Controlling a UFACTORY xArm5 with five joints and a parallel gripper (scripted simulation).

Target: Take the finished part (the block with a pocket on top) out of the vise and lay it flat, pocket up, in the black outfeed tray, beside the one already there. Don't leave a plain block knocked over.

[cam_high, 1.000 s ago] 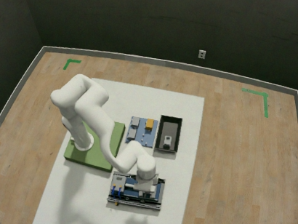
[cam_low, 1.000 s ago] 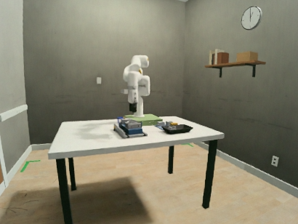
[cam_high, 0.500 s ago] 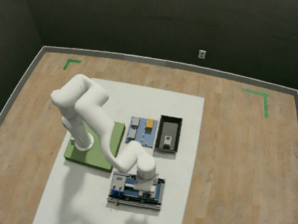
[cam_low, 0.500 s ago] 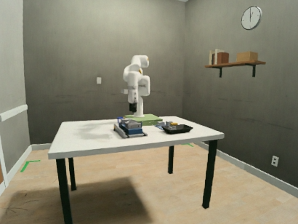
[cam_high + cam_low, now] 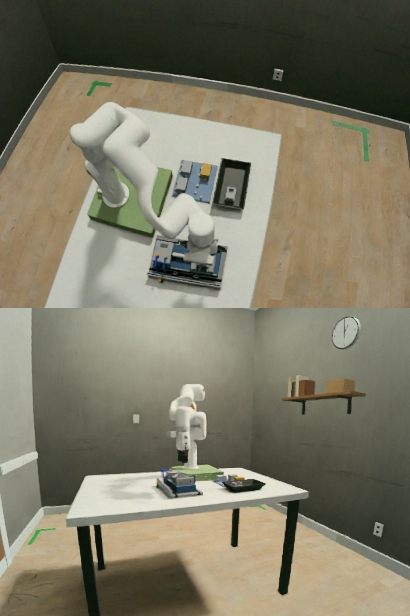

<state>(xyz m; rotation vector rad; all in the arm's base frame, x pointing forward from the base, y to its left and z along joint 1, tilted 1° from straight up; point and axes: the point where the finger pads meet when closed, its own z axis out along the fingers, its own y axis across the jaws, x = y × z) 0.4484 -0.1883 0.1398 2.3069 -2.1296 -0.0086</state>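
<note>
The vise (image 5: 187, 261) sits at the table's front, and in the overhead view my wrist covers its middle, hiding the part in its jaws. In the side view the vise (image 5: 179, 484) holds a grey block (image 5: 183, 476) whose top is too small to make out. My gripper (image 5: 183, 456) hangs a short way straight above it, open and empty. The black outfeed tray (image 5: 232, 184) lies to the right with one pocketed part (image 5: 229, 194) lying flat near its front end. The tray also shows in the side view (image 5: 244, 484).
A blue fixture plate (image 5: 196, 180) stands between the green robot base (image 5: 131, 200) and the tray. It carries two grey plain blocks (image 5: 183, 175) and an orange block (image 5: 205, 170), all upright. The tray's back half is free.
</note>
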